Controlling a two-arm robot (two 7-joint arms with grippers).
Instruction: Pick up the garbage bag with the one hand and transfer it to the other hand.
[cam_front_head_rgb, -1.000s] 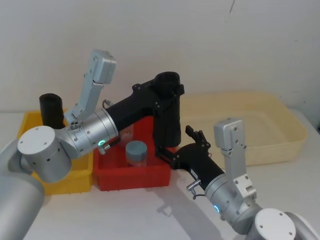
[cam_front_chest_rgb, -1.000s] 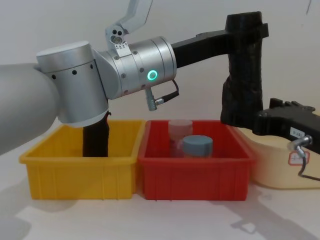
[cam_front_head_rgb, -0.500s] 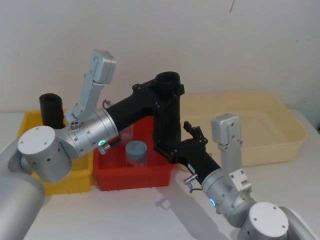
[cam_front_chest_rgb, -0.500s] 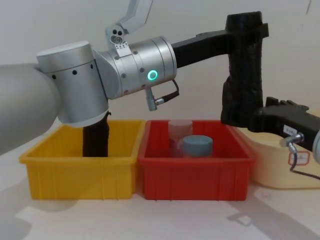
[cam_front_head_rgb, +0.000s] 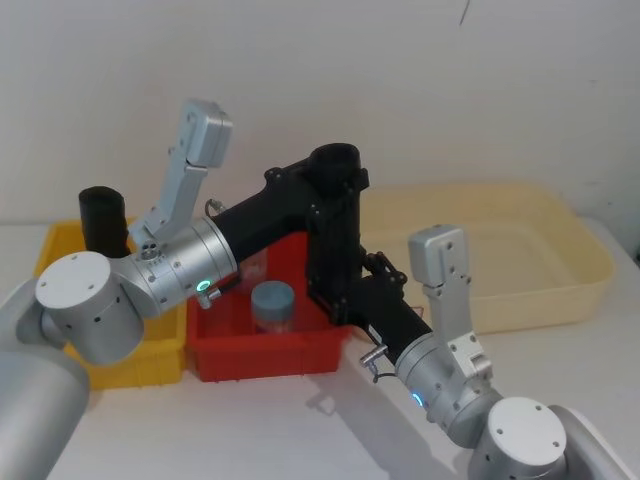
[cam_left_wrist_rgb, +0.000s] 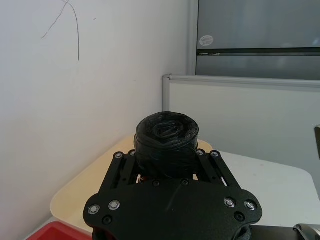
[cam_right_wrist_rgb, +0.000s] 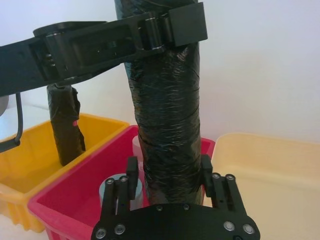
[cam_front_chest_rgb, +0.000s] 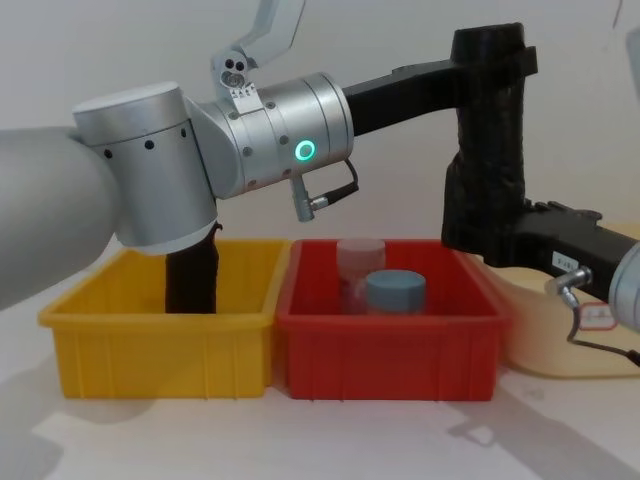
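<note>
The garbage bag (cam_front_head_rgb: 335, 240), a tall matte black roll, hangs upright over the right side of the red bin (cam_front_head_rgb: 270, 355). My left gripper (cam_front_head_rgb: 335, 185) is shut on it near its top; from the chest view the clamp (cam_front_chest_rgb: 490, 60) sits high on the roll (cam_front_chest_rgb: 487, 170). My right gripper (cam_front_head_rgb: 335, 302) has come in low from the right. In the right wrist view its fingers (cam_right_wrist_rgb: 132, 175) stand open on either side of the roll's lower part (cam_right_wrist_rgb: 167, 125), close to its surface. The left wrist view looks down on the roll's top (cam_left_wrist_rgb: 166, 137).
A second black roll (cam_front_head_rgb: 103, 220) stands in the yellow bin (cam_front_head_rgb: 60, 250) at the left. The red bin holds a blue-lidded jar (cam_front_head_rgb: 272, 305) and a clear jar (cam_front_chest_rgb: 360, 262). A wide cream tub (cam_front_head_rgb: 520, 260) lies at the right.
My right gripper has pushed forward and left until its open fingers flank the roll's lower part. The left arm and the roll have stayed still.
</note>
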